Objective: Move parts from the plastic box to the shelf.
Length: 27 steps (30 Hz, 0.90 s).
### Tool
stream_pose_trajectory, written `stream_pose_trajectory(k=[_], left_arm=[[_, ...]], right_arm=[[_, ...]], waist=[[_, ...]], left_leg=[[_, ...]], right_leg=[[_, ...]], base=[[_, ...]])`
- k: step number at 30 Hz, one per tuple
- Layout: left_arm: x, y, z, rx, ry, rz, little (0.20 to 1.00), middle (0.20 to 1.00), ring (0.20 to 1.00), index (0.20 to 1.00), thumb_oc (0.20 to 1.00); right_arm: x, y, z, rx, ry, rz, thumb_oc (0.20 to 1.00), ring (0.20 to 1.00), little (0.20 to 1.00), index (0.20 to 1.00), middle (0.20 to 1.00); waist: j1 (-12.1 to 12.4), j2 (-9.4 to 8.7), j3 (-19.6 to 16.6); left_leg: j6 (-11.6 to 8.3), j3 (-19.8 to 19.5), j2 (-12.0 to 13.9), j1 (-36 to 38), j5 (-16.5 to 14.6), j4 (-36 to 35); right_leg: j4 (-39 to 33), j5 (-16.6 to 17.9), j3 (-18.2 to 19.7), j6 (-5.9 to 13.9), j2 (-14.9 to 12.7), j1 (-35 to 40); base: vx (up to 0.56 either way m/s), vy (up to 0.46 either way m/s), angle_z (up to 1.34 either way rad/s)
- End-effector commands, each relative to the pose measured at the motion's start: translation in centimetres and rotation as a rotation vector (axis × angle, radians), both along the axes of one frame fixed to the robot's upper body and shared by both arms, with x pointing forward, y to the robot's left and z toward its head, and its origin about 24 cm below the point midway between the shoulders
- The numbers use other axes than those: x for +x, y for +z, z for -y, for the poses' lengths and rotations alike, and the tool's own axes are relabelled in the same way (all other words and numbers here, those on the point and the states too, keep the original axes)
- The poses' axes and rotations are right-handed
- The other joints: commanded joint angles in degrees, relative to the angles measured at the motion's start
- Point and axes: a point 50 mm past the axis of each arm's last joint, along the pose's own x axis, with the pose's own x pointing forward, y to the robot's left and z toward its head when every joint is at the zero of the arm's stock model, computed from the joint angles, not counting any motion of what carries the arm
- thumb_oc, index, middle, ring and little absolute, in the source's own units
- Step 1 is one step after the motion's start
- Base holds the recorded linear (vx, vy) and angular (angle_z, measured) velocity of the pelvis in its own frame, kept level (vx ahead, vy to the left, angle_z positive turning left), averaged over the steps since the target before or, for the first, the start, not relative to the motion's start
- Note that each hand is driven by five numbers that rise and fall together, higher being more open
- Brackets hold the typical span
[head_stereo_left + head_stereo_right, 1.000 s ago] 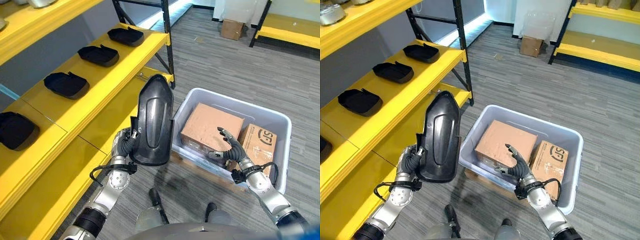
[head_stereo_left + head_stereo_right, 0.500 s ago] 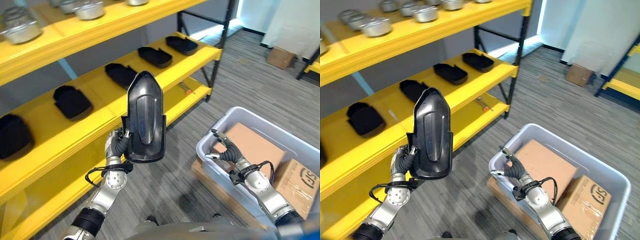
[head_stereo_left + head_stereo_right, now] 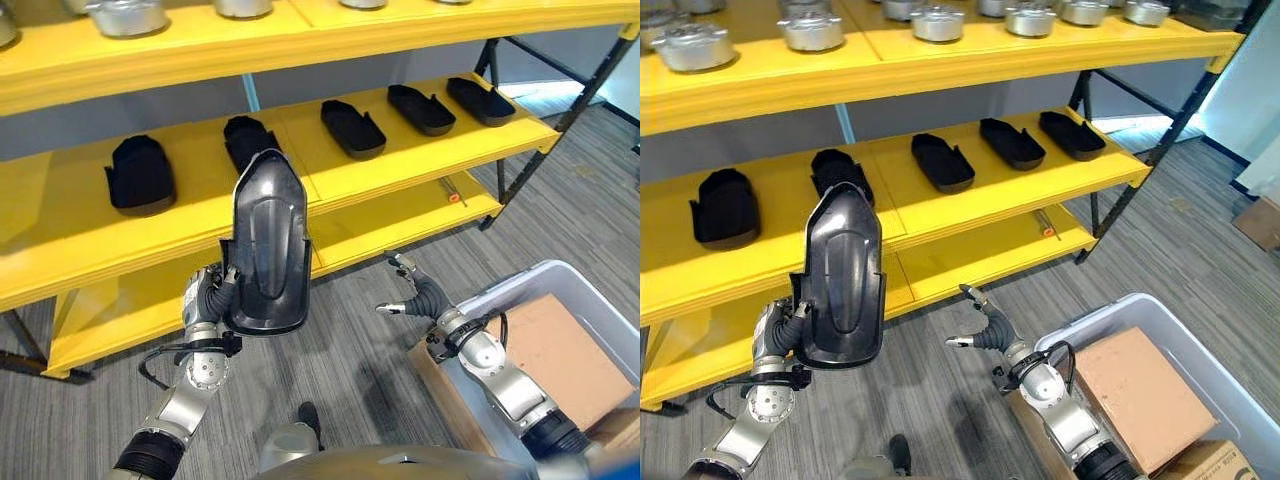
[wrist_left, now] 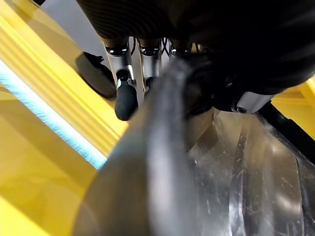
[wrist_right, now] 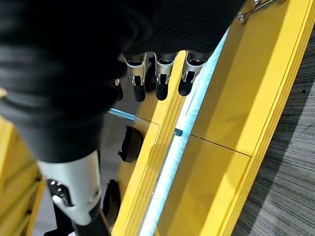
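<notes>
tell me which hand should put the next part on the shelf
Left. The left hand already has its fingers curled round the black part, held upright in front of the middle shelf. The right hand is open and holds nothing.

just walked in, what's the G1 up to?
It is carrying a black moulded part upright in its left robot hand, facing the yellow shelf where several similar black parts already lie in a row. The right robot hand is open and holds nothing, above the floor beside the plastic box of cardboard cartons.
</notes>
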Motion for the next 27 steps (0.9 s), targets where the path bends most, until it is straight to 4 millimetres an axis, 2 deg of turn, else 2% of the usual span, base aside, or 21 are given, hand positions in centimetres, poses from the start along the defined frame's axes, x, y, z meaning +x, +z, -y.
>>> stream_pose_trajectory(k=[1,2,3,4,5,6,7,9,12,14,18,21,22,23,24,25,27], left_arm=[[2.5,4.5,1.7,-0.008,-0.115,0.221,0.200,0.200,0.200,0.200,0.200],[2.4,4.4,1.8,-0.020,-0.108,0.227,0.200,0.200,0.200,0.200,0.200],[2.3,4.3,1.9,-0.031,-0.105,0.227,0.200,0.200,0.200,0.200,0.200],[2.2,4.3,2.0,-0.033,-0.104,0.226,0.200,0.200,0.200,0.200,0.200],[2.0,4.0,2.5,-0.043,-0.115,0.230,0.200,0.200,0.200,0.200,0.200],[2.0,4.0,2.7,-0.045,-0.120,0.232,0.200,0.200,0.200,0.200,0.200],[1.8,3.9,3.3,-0.055,-0.136,0.233,0.200,0.200,0.200,0.200,0.200],[1.9,3.9,3.5,-0.064,-0.137,0.231,0.200,0.200,0.200,0.200,0.200],[1.9,3.6,3.5,-0.081,-0.135,0.225,0.200,0.200,0.200,0.200,0.200],[1.8,3.3,3.4,-0.088,-0.114,0.211,0.200,0.200,0.200,0.200,0.200],[1.8,3.2,3.1,-0.090,-0.090,0.189,0.200,0.200,0.200,0.200,0.200],[1.7,3.0,2.9,-0.100,-0.071,0.182,0.200,0.200,0.200,0.200,0.200],[1.8,3.1,2.9,-0.099,-0.072,0.184,0.200,0.200,0.200,0.200,0.200],[1.8,3.1,2.9,-0.100,-0.074,0.184,0.200,0.200,0.200,0.200,0.200],[2.0,3.2,3.1,-0.105,-0.088,0.187,0.200,0.200,0.200,0.200,0.200],[2.4,3.4,3.6,-0.114,-0.120,0.195,0.200,0.200,0.200,0.200,0.200],[2.9,3.5,4.0,-0.123,-0.132,0.202,0.200,0.200,0.200,0.200,0.200]], right_arm=[[1.4,2.9,0.1,0.057,-0.038,0.150,1.000,1.000,1.000,1.000,1.000],[1.4,3.1,0.5,0.062,-0.046,0.156,1.000,1.000,1.000,1.000,1.000],[1.4,3.1,0.9,0.059,-0.052,0.160,1.000,1.000,1.000,1.000,1.000],[1.4,3.1,1.0,0.058,-0.052,0.161,1.000,1.000,1.000,1.000,1.000],[1.4,3.2,1.5,0.049,-0.062,0.169,1.000,1.000,1.000,1.000,1.000],[1.3,3.2,1.7,0.044,-0.067,0.171,1.000,1.000,1.000,1.000,1.000],[1.0,3.2,2.2,0.025,-0.083,0.187,1.000,1.000,1.000,1.000,1.000],[0.9,3.2,2.6,0.007,-0.087,0.205,1.000,1.000,1.000,1.000,1.000],[0.7,2.7,3.2,-0.016,-0.103,0.212,1.000,1.000,1.000,1.000,1.000],[0.6,2.1,3.5,0.038,-0.113,0.166,1.000,1.000,1.000,1.000,1.000],[0.5,2.0,3.1,0.076,-0.094,0.143,1.000,1.000,1.000,1.000,1.000],[0.4,1.6,2.9,0.140,-0.083,0.083,1.000,1.000,1.000,1.000,1.000],[0.3,1.3,3.1,0.127,-0.088,0.061,1.000,1.000,1.000,1.000,1.000],[0.2,1.2,3.2,0.121,-0.092,0.059,1.000,1.000,1.000,1.000,1.000],[0.2,1.2,3.5,0.110,-0.110,0.060,1.000,1.000,1.000,1.000,1.000],[0.2,1.2,3.9,0.104,-0.129,0.069,1.000,1.000,1.000,1.000,1.000],[0.4,1.2,4.1,0.101,-0.141,0.067,1.000,1.000,1.000,1.000,1.000]], waist=[[-1.22,0.34,-0.44],[-1.62,0.11,-0.18],[-1.99,-0.17,-0.19],[-2.14,-0.27,-0.17],[-3.19,-0.77,-0.22],[-3.53,-0.83,-0.26],[-4.83,-0.83,-0.59],[-5.27,-0.81,-1.11],[-5.18,-0.76,-1.74],[-5.08,-0.42,-2.21],[-5.13,0.15,-2.39],[-5.52,0.61,-2.43],[-6.14,0.69,-2.29],[-6.38,0.66,-2.23],[-7.02,0.40,-2.09],[-8.69,-0.08,-2.06],[-9.66,-0.13,-1.85]], left_leg=[[-2.91,1.11,0.93,2.95,-3.58,0.68],[-2.89,1.52,0.81,2.45,-2.50,0.68],[-3.10,0.95,0.24,2.39,-2.52,0.68],[-3.15,0.76,0.01,2.42,-2.57,0.68],[-3.04,-1.10,-1.53,2.41,-2.75,0.68],[-2.97,-1.80,-1.93,2.37,-2.76,0.68],[-2.53,-4.93,-3.29,1.85,-2.70,0.68],[-2.29,-6.58,-4.00,0.89,-2.39,0.68],[-2.32,-7.63,-4.39,0.44,-2.45,0.68],[-2.36,-8.09,-4.61,0.74,-2.60,0.68],[-2.32,-8.06,-4.93,0.96,-2.73,0.79],[-2.52,-6.32,-5.11,1.61,-3.14,1.33],[-3.07,-3.44,-4.48,1.65,-3.61,3.04],[-3.32,-2.33,-4.12,1.44,-3.72,3.87],[-3.96,1.25,-2.68,0.77,-4.06,6.54],[-5.16,8.07,0.93,0.86,-5.63,9.88],[-5.76,10.46,3.20,0.11,-6.47,12.29]], right_leg=[[-3.04,-2.39,5.67,0.87,8.96,-1.79],[-4.73,-3.22,5.91,-1.10,12.04,-2.03],[-6.68,-3.66,6.99,-2.12,14.34,-1.82],[-7.40,-3.63,7.37,-2.38,14.99,-1.65],[-10.77,-2.83,11.27,-3.37,18.06,-1.53],[-11.45,-2.62,12.65,-3.63,18.77,-1.54],[-13.29,-1.97,18.04,-4.31,20.54,-1.62],[-14.03,-1.44,20.38,-4.60,20.78,-1.95],[-15.52,-0.83,20.74,-4.37,20.22,-1.49],[-16.03,-0.82,20.78,-4.18,19.93,-0.91],[-15.66,-1.23,20.62,-4.25,19.74,-0.89],[-16.03,-1.39,19.49,-4.28,19.51,-0.41],[-16.15,-1.42,18.21,-4.41,19.12,-0.09],[-16.13,-1.41,17.68,-4.45,18.93,-0.04],[-16.05,-1.30,16.05,-4.54,18.15,-0.01],[-15.99,-1.74,13.11,-4.16,16.48,0.37],[-14.83,-2.22,11.16,-4.28,15.73,0.01]], base=[[-0.01,0.006,1.07],[-0.02,-0.003,0.84],[-0.02,0.000,0.50],[0.09,0.004,0.28],[0.08,0.004,0.30],[0.12,0.010,0.64],[0.06,0.008,0.71],[0.02,-0.015,0.73],[0.04,-0.072,0.32],[0.07,-0.069,0.26],[0.03,-0.051,0.15],[0.03,-0.047,0.08],[0.01,-0.015,0.14],[-0.03,-0.019,0.17],[-0.03,0.018,0.28],[-0.04,0.021,0.49],[-0.03,0.059,1.07]])
